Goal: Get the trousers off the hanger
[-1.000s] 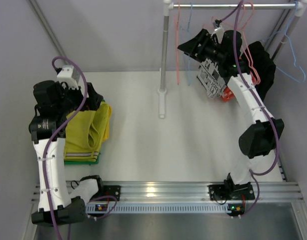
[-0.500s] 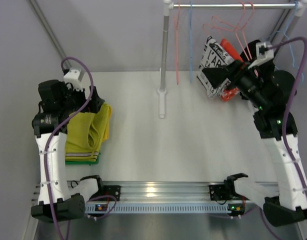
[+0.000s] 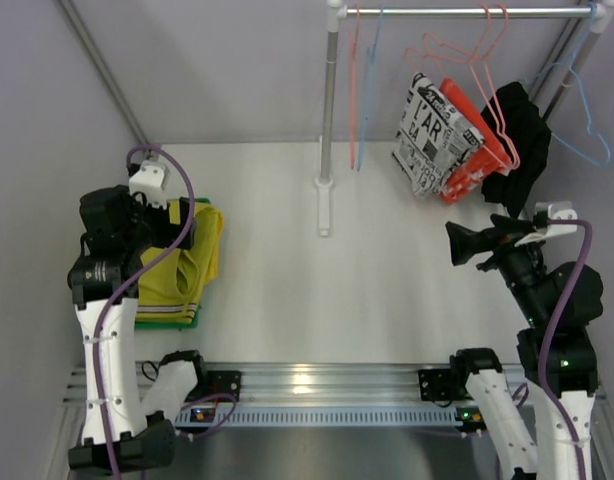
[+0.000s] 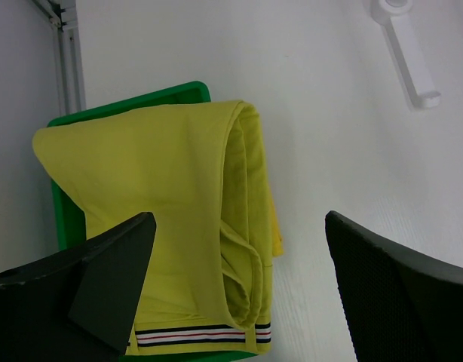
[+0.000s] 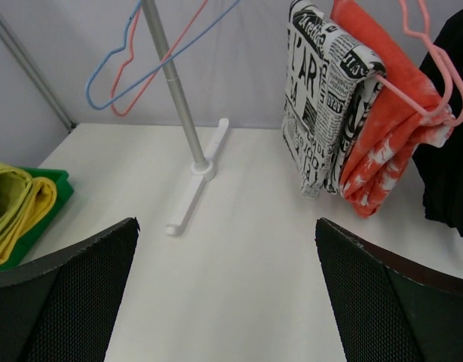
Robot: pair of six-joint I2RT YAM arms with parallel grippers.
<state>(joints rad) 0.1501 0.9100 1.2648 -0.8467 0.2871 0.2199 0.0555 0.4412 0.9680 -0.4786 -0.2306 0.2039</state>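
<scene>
Two folded trousers lie stacked on a green tray (image 4: 179, 94) at the table's left: an olive-yellow pair (image 4: 156, 196) on top and a brighter yellow pair (image 4: 275, 226) showing at its right edge. In the top view the stack (image 3: 177, 265) lies under my left gripper (image 3: 179, 215). My left gripper (image 4: 239, 302) hovers open and empty above the stack. My right gripper (image 3: 459, 245) is open and empty at the right, clear of the hangers; the wrist view (image 5: 228, 302) shows only bare table between its fingers. The trousers (image 5: 13, 204) also show far left there.
A black-and-white printed cloth (image 3: 427, 135), a red-orange garment (image 3: 472, 145) and a black garment (image 3: 517, 140) hang on pink hangers (image 3: 487, 70) from the rail (image 3: 467, 12). Empty pink and blue hangers (image 3: 365, 80) hang beside the rack pole (image 3: 329, 90). Its foot (image 3: 324, 205) lies on the table.
My right arm has pulled back from the hangers on the rail toward the near right, its gripper empty. My left arm has shifted slightly nearer, still above the yellow stack.
</scene>
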